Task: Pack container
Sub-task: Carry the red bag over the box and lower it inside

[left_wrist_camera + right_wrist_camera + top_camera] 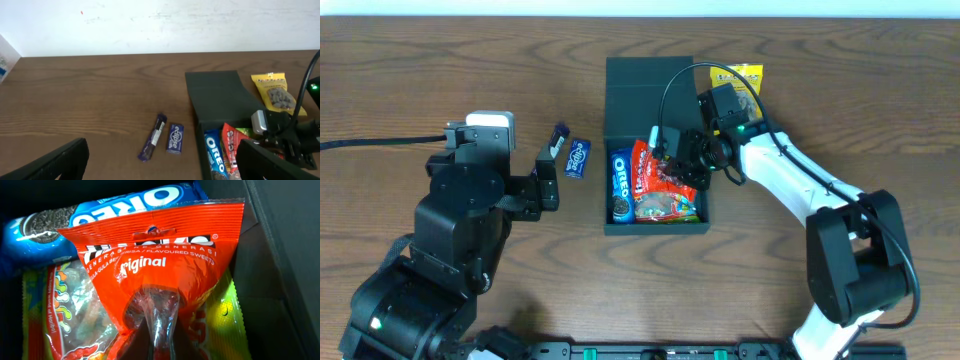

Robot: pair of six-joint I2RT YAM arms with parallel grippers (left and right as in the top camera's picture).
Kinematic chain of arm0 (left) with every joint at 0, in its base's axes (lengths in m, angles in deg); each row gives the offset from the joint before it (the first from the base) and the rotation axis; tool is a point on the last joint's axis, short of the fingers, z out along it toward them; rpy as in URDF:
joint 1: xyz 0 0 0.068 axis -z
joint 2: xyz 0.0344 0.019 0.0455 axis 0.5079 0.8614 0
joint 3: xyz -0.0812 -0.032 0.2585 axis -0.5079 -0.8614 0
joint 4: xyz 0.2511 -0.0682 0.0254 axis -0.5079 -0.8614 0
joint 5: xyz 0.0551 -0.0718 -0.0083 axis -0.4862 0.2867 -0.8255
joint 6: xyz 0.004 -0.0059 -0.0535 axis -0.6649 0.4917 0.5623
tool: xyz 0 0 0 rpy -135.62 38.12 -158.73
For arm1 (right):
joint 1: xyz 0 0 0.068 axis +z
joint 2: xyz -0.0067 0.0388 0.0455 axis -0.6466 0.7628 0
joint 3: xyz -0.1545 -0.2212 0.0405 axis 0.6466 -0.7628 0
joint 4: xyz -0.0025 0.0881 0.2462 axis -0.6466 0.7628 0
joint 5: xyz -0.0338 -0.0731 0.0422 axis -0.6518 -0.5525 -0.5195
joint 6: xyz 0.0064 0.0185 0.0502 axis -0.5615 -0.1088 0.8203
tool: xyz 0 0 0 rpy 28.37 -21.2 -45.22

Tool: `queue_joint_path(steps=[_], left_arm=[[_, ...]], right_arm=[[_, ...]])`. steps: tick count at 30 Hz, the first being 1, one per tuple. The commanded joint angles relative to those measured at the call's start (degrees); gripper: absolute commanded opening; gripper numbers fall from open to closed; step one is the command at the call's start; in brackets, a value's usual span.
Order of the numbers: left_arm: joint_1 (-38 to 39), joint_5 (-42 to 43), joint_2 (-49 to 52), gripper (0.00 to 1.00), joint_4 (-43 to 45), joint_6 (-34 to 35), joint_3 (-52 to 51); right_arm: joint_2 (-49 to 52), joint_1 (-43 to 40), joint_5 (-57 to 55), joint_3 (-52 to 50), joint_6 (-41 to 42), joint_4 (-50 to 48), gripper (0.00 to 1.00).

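Note:
The dark green container sits at the table's centre with its flap lid laid open at the back. Inside lie a blue Oreo pack, a red Skittles bag and a gummy-worm bag. My right gripper is down inside the container, shut on the red Skittles bag, pinching its clear window. The Oreo pack lies just left of it. My left gripper is open and empty, left of the container. An Eclipse gum pack and a purple bar lie ahead of it.
A yellow snack bag lies on the table right of the container's lid, and shows in the left wrist view. The gum pack and purple bar lie left of the container. A black cable runs off the left edge.

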Motion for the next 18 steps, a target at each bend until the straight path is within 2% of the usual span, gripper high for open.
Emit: queue_joint_path(steps=[1,10,12,18], left_arm=[[-0.3,-0.7,-0.3,0.95,-0.3,-1.0,1.0],[-0.3,-0.6,-0.3,0.95,-0.6,-0.8,1.0],[-0.3,-0.6,-0.3,0.95,-0.6,-0.8,1.0],[-0.3,-0.6,-0.3,0.95,-0.6,-0.8,1.0]], right_arm=[[2.6,0.5,-5.9,0.3,-0.9,-0.8,0.02],[3.3,0.5,-6.8,0.3,0.2,-1.2,0.13],[3.0,0.5,-6.6,0.3,2.4,-1.2,0.14],[-0.4,0.5,-4.6,0.3,8.0,-0.9,0.25]])
